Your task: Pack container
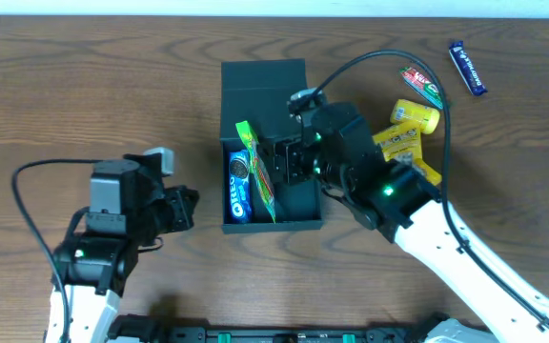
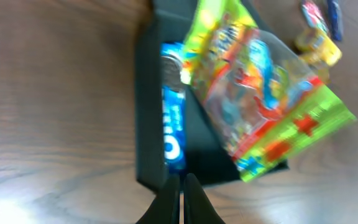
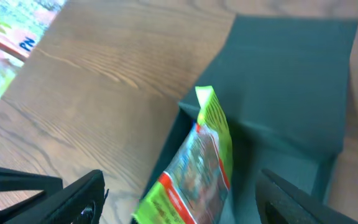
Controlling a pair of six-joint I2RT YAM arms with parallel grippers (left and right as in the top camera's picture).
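Observation:
The container, a dark green-black box with its flap lid folded back, stands mid-table. Inside lie a blue Oreo pack and a green gummy bag leaning on edge. My right gripper is open over the box, its fingers spread on either side of the gummy bag, not touching it. My left gripper is shut and empty, just left of the box; its closed tips point at the container's near wall, with the Oreo pack and gummy bag beyond.
Loose snacks lie right of the box: yellow packets, a red-green packet and a dark blue bar. The right arm's cable arcs above them. Bare wood table spreads left.

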